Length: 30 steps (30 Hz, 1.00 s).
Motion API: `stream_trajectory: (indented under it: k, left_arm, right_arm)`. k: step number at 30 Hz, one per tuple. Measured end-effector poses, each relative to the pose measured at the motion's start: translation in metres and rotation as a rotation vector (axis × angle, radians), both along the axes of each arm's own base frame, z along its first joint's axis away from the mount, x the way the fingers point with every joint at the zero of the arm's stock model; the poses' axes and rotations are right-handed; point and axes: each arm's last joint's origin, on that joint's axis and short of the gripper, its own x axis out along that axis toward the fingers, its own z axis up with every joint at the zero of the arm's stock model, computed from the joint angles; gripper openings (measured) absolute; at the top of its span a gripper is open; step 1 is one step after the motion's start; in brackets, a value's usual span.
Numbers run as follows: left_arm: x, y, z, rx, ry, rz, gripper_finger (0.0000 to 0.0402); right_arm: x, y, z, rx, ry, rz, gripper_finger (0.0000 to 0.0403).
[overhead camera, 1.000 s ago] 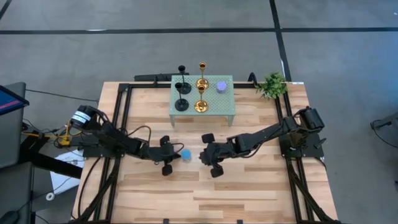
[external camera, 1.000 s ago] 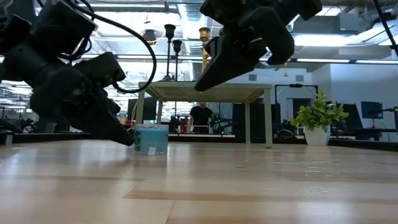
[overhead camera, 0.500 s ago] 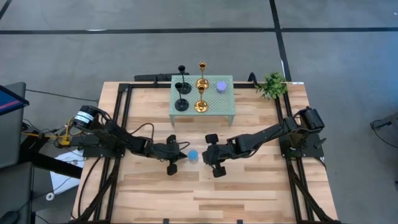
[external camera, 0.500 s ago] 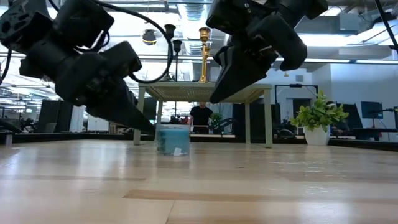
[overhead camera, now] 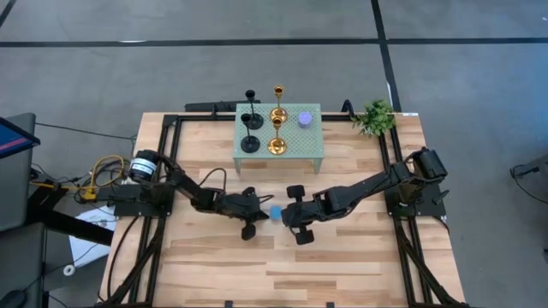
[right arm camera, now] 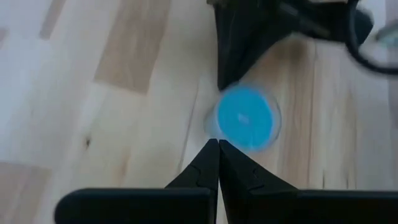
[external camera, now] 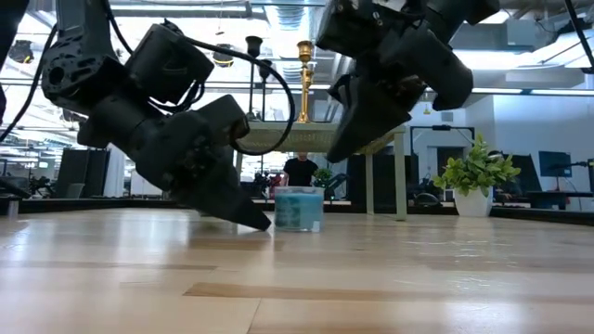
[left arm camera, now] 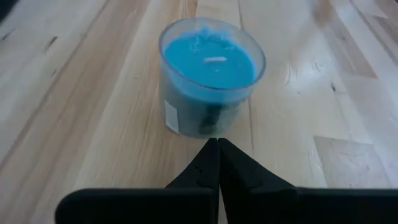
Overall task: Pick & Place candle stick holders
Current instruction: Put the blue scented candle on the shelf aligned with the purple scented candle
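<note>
- A blue candle holder point(overhead camera: 276, 213) stands upright on the pale wooden table point(overhead camera: 342, 265), between 2 pincers.
- The left pincer point(overhead camera: 259, 214), clenched with nothing held, has its tip against the holder; the right pincer point(overhead camera: 288, 215), likewise clenched, hangs just above it.
- On the pale green stand point(overhead camera: 310, 141): 2 gold holders point(overhead camera: 276, 114), 2 black holders point(overhead camera: 249, 121), 1 purple holder point(overhead camera: 305, 118).
- A potted plant point(overhead camera: 375, 116) sits at the table's far corner; a person point(external camera: 299, 173) stands in the room beyond.

Both tools point(overhead camera: 259, 214) point(overhead camera: 287, 216) closed (facing, mid-table)

Blue candle holder point(right arm camera: 245, 118) — blurred
</note>
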Motion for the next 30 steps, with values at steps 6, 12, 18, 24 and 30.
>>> stream_trajectory:
  k: [6, 12, 18, 24, 30]
  left_arm:
    - [0.001, 0.0, 0.006, 0.021, -0.032, -0.012, 0.0]
    - [0.001, -0.001, 0.011, 0.019, -0.05, -0.014, 0.0005]
    - [-0.003, -0.004, 0.03, 0.007, -0.109, -0.026, 0.0005]
    - [-0.013, -0.003, 0.046, 0.014, -0.077, -0.03, 0.0006]
    - [-0.022, -0.001, 0.058, 0.02, -0.049, -0.033, 0.0006]
  right_arm:
    - [-0.006, 0.001, -0.003, -0.029, 0.053, -0.021, 0.0]
    - [-0.001, 0.003, 0.0, -0.008, 0.003, 0.016, 0.0]
    - [0.004, 0.003, 0.0, -0.037, -0.036, 0.098, 0.0]
    - [0.009, -0.003, 0.001, 0.041, -0.046, 0.147, 0.0]
    - [0.011, -0.004, 0.002, 0.057, -0.065, 0.158, 0.0013]
